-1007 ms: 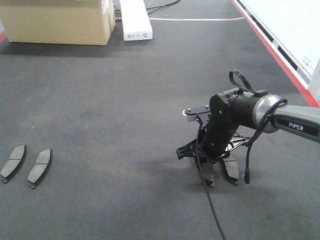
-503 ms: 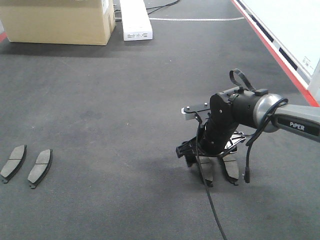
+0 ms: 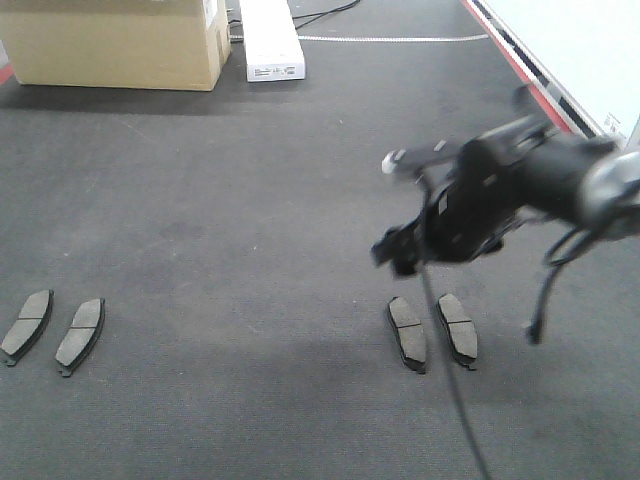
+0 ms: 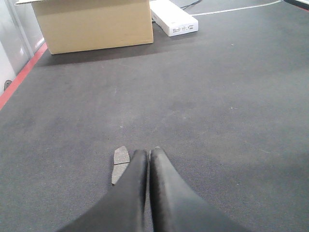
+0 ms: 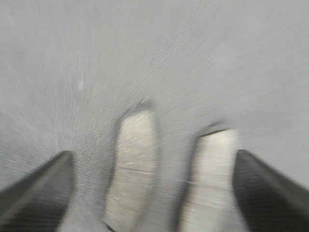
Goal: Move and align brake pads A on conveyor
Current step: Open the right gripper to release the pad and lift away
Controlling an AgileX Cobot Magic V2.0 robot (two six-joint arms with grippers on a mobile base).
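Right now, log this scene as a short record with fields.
surface: conveyor, dark belt
left pair: two brake pads lying side by side, apart
right pair: two brake pads side by side, roughly parallel
right gripper: open, raised above right pair, holding nothing
left gripper: shut, empty, raised away from the pads
background: cardboard box, white box

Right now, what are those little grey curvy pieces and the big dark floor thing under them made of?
The brake pads look like a hard pressed material, dull grey and matte, with a thin groove across each; metal or composite, I cannot tell. The conveyor looks like rough woven fabric or felt, charcoal and matte, with a carpet-like grain and no shine.
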